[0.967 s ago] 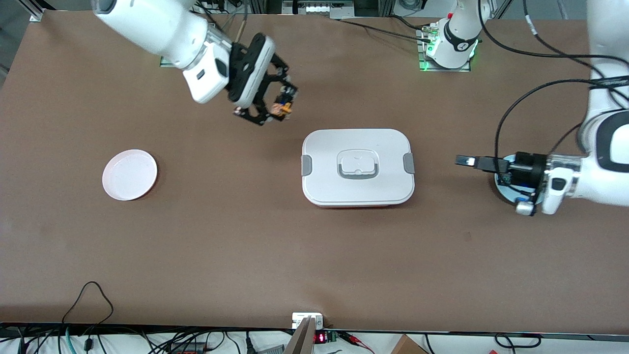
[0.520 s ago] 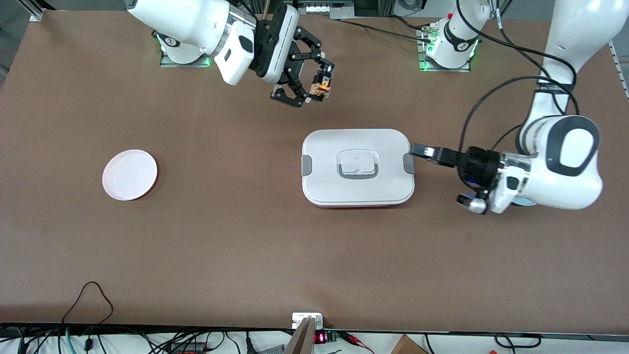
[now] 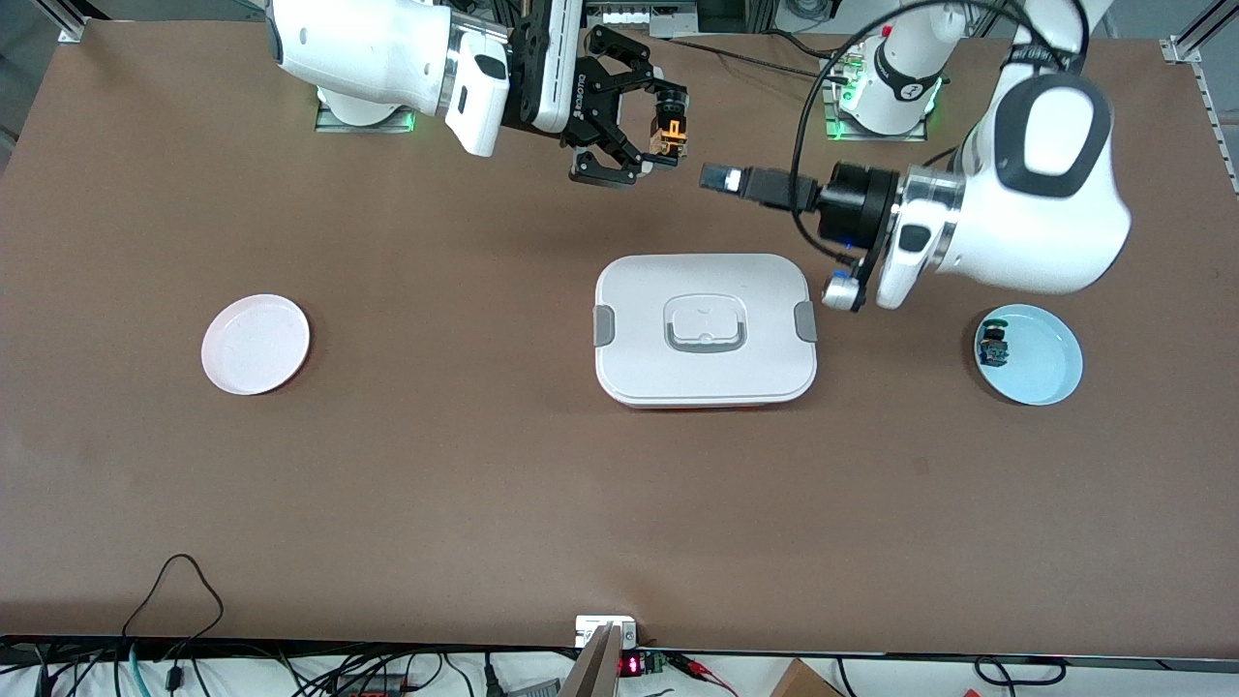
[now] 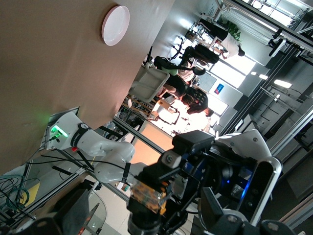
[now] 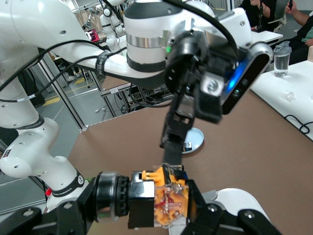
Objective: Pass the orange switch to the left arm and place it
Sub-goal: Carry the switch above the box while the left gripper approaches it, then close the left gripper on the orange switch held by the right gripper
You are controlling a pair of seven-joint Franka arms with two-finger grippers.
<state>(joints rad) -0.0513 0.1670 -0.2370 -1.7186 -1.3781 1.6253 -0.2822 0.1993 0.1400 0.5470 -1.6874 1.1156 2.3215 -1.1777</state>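
Note:
My right gripper is shut on the orange switch and holds it in the air over the bare table, on the robot-base side of the box. The switch sits low in the right wrist view, its black collar sideways between the jaws. My left gripper is open and points at the switch from the left arm's end, a short gap away. It hangs just above the switch in the right wrist view. The left wrist view shows the switch close ahead in the right gripper.
A pink plate lies toward the right arm's end. A blue plate toward the left arm's end holds a small green-capped switch. Cables run along the table's near edge and by the arm bases.
My right gripper carried the switch up and toward the left arm's end. My left gripper left the blue plate, passed the box's end and came up close to the switch.

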